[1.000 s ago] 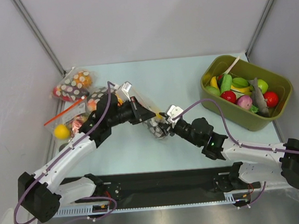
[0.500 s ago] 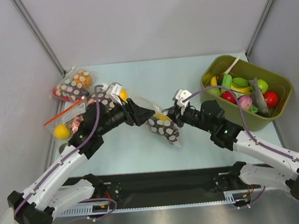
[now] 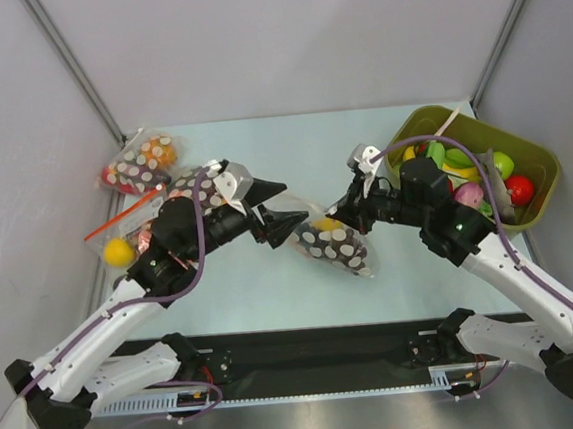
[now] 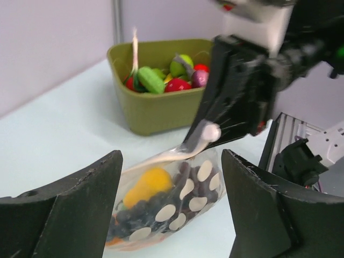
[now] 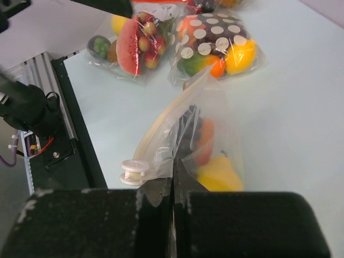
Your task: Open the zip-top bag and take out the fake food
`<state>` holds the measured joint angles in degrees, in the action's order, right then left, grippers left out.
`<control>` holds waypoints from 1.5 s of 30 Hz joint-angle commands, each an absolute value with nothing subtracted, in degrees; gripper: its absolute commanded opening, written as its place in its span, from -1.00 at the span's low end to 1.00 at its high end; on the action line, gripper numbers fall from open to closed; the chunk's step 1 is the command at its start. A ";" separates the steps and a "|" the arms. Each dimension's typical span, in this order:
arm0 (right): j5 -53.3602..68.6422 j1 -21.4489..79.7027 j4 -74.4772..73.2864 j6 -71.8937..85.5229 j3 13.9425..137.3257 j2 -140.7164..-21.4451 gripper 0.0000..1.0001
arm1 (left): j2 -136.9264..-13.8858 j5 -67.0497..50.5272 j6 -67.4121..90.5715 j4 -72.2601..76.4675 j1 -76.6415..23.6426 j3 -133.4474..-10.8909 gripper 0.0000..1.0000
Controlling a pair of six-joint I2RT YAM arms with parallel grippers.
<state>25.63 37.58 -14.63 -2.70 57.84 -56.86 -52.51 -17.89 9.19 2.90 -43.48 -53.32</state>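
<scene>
The bag [image 3: 334, 245] now lies further right than before, my right gripper [image 3: 344, 209] pinching its top edge; my left gripper [image 3: 295, 202] hangs open beside it.

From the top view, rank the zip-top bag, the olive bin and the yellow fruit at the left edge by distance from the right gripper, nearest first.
1. zip-top bag: pinched by the right gripper, mid-scene.
2. olive bin: off to the gripper's right side.
3. yellow fruit: far across, at the left edge.

Plain grey walls [image 3: 281, 34], slanted metal posts [image 3: 73, 68] — pale blue tabletop [image 3: 291, 149], black rail [image 3: 318, 347]
</scene>
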 commanded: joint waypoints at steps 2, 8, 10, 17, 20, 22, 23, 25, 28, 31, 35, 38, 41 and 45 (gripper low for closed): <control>30.59 35.42 -18.36 -0.26 64.07 -57.22 -1.00 | -54.40 -15.74 -4.63 3.35 -51.03 -58.44 0.62; 31.81 35.16 -18.46 2.28 63.55 -57.83 -1.00 | -57.82 -4.14 -12.30 2.11 -59.93 -59.59 0.62; 32.60 35.16 -18.46 2.55 63.46 -57.83 -1.00 | -58.36 -3.25 -12.57 2.55 -60.38 -59.68 0.58; 35.15 35.16 -19.42 2.64 63.63 -57.04 -1.00 | -60.12 -2.37 -13.27 3.08 -60.38 -60.38 0.39; 36.21 35.16 -19.42 2.72 63.54 -56.87 -1.00 | -60.91 -2.46 -13.45 3.08 -60.47 -60.64 0.35; 36.30 35.07 -19.69 2.64 63.46 -56.87 -1.00 | -61.43 -2.64 -13.36 3.25 -60.38 -60.56 0.35; 36.12 35.16 -19.86 2.64 63.37 -56.87 -1.00 | -61.44 -2.72 -13.27 3.34 -60.38 -60.64 0.36; 35.95 35.07 -20.04 2.46 63.37 -56.87 -1.00 | -61.70 -2.90 -13.19 3.34 -60.38 -60.73 0.35; 36.03 35.16 -20.13 2.46 63.37 -56.95 -1.00 | -62.49 -3.08 -13.27 3.43 -60.47 -60.64 0.34; 36.30 35.16 -19.95 2.37 63.46 -56.95 -1.00 | -63.63 -3.51 -13.36 2.90 -60.56 -61.35 0.35; 36.39 35.07 -20.13 2.11 63.46 -56.87 -1.00 | -64.51 -2.99 -13.27 2.81 -60.47 -61.70 0.25; 36.74 35.07 -20.48 1.93 63.54 -56.60 -1.00 | -64.69 -3.08 -13.36 2.64 -60.47 -61.79 0.04; 36.74 35.07 -20.65 1.85 63.46 -56.25 -1.00 | -64.69 -3.25 -13.53 2.29 -60.47 -61.70 -0.31; 36.21 34.72 -21.18 1.58 63.28 -55.99 -1.00 | -64.42 -3.43 -13.62 2.20 -60.47 -61.17 -0.69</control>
<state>34.48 35.00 -22.87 1.72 60.75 -58.17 -64.88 -4.49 -12.34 1.50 -60.80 -59.00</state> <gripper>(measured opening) 0.011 0.186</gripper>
